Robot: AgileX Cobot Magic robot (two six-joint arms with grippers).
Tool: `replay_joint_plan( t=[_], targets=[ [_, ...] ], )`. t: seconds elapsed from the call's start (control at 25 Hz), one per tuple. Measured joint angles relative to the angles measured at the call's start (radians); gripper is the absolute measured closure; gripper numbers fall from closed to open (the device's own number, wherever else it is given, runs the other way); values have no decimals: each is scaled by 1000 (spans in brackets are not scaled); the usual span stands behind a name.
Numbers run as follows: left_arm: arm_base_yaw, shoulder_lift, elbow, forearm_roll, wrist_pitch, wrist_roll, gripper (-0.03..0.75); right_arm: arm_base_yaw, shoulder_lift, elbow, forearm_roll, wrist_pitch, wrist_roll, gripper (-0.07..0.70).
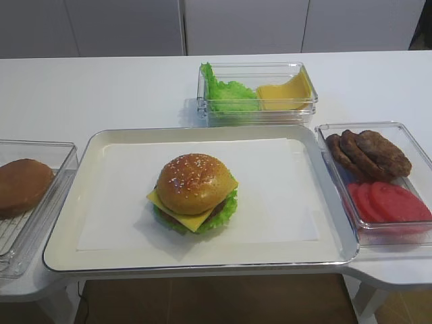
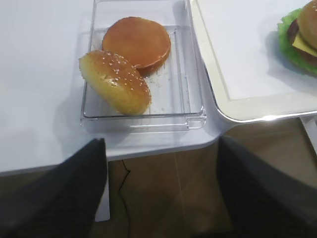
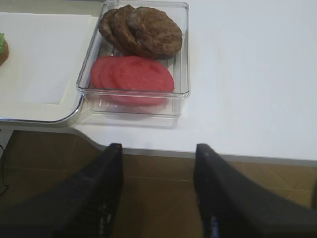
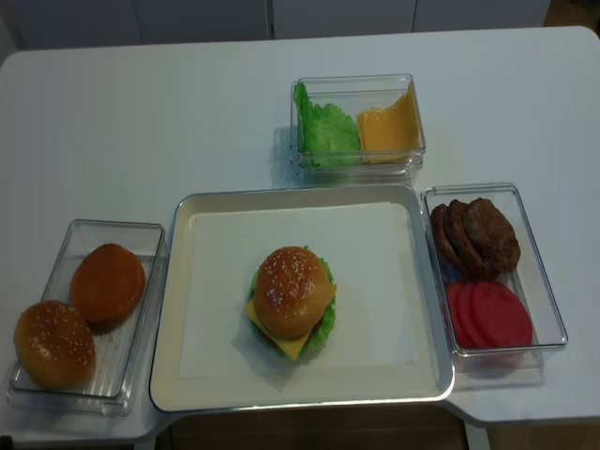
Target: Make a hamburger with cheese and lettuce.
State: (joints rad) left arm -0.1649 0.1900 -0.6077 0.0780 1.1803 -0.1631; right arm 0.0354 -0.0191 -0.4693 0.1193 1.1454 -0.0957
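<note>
Your layered hamburger, with its golden sesame-seeded bun top, sits a little left of centre on the white paper lining the cream metal tray, and from what shows it looks complete: the square orange-yellow cheese pokes its corners out under the bun, and the frilly bright-green lettuce ruffles out beneath it. The relation that matters for you is that both hands are drawn back off the near edge of the white bench, below and in front of the tray, and neither appears in the two overhead views. Your left hand hangs with its dark fingers spread wide and nothing between them, just short of the clear plastic box of spare bun halves; from it the hamburger lies ahead and to the right, seen at the top right corner of its wrist view. Your right hand is likewise spread and empty, facing the clear box of brown patties and red tomato slices, with the hamburger ahead and well to its left. I judge the left hand the nearer. The stack is round, so no axis to line up.
</note>
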Motion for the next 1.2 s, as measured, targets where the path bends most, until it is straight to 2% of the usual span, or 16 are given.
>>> replay_joint_plan(
  t=[0.36, 0.52, 1.2],
  targets=[
    [0, -142, 70, 0, 8, 2, 222, 0, 0, 0, 0, 0, 0, 260],
    [0, -199, 71, 0, 12, 6, 225, 0, 0, 0, 0, 0, 0, 260],
    [2, -207, 115, 0, 8, 50, 226, 0, 0, 0, 0, 0, 0, 260]
  ],
)
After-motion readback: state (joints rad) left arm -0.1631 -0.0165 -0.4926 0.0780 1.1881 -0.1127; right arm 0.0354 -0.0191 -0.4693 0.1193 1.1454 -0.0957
